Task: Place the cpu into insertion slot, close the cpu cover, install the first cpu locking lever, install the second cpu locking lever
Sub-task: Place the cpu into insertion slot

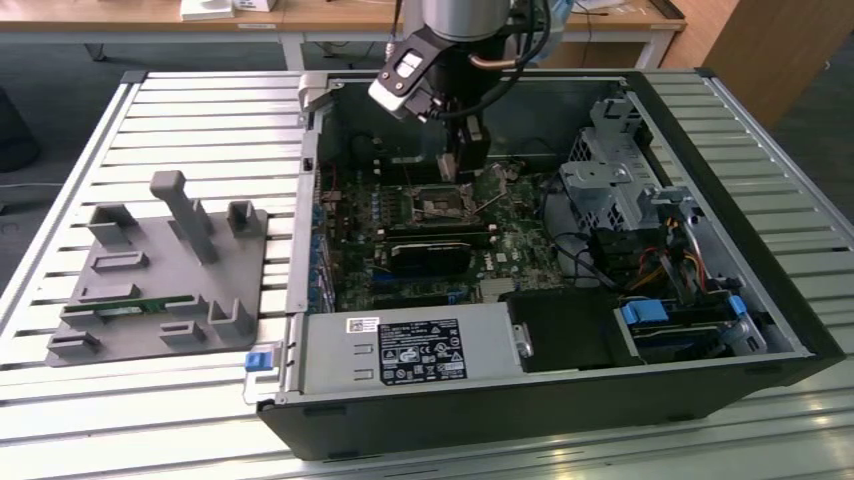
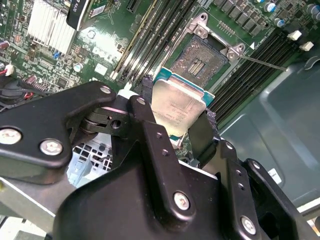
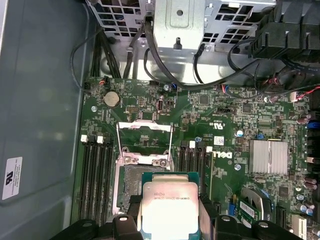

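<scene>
On the exterior view's left, a grey fixture (image 1: 160, 270) is sitting on the slatted worktop (image 1: 80, 420), near that side's edge. Just beside it, an open computer case (image 1: 561, 400) is lying on its side, filling the worktop's middle and right.

The arm (image 1: 461, 15) is coming down over the case's far edge, its wrist tilting slightly. The gripper (image 1: 463, 170) is pointing down at the far part of the green motherboard (image 1: 400, 270).

In the second wrist view, the gripper (image 2: 177, 102) is pinching the cpu (image 2: 175, 107), with its black fingers (image 2: 202, 135) pressing on two opposite edges. The cpu is being held flat, its silver-grey metal top facing both wrist cameras. Being square, it is showing no long axis.

In the first wrist view, the cpu (image 3: 170, 205) is hanging just beside the insertion slot (image 3: 131, 185) and overlapping one edge of it. The cpu cover (image 3: 145, 125) is standing swung open at the slot's far side.
</scene>
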### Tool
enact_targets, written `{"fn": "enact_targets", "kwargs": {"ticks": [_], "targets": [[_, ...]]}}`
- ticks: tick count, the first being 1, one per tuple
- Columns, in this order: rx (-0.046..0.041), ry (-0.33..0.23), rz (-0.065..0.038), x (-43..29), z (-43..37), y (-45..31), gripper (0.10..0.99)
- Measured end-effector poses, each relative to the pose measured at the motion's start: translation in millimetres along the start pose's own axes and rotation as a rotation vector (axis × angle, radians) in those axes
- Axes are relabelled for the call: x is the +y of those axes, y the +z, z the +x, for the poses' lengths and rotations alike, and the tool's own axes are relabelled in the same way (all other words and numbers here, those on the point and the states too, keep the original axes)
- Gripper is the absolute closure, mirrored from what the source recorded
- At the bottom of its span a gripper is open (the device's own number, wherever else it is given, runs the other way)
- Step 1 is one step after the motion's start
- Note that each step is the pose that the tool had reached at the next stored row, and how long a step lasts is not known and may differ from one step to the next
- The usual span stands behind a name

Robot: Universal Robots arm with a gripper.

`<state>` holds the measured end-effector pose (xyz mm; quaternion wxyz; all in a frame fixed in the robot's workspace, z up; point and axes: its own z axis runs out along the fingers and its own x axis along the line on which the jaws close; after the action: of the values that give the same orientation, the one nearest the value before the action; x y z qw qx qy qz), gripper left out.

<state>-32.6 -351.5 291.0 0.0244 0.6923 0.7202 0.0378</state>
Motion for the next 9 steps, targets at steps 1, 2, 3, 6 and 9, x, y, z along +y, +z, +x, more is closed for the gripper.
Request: {"fn": "enact_targets", "kwargs": {"ticks": [1, 2, 3, 6, 9], "targets": [[0.0001, 0.000, 0.000, 0.0, 0.0, 0.4, 0.549], [0.0001, 0.000, 0.000, -0.1, 0.0, 0.7, 0.549], [0.0000, 0.000, 0.000, -0.1, 0.0, 1.0, 0.549], [0.0001, 0.000, 0.000, -0.2, 0.0, 2.0, 0.549], [0.0000, 0.000, 0.000, -0.3, -0.1, 3.4, 0.549]]}}
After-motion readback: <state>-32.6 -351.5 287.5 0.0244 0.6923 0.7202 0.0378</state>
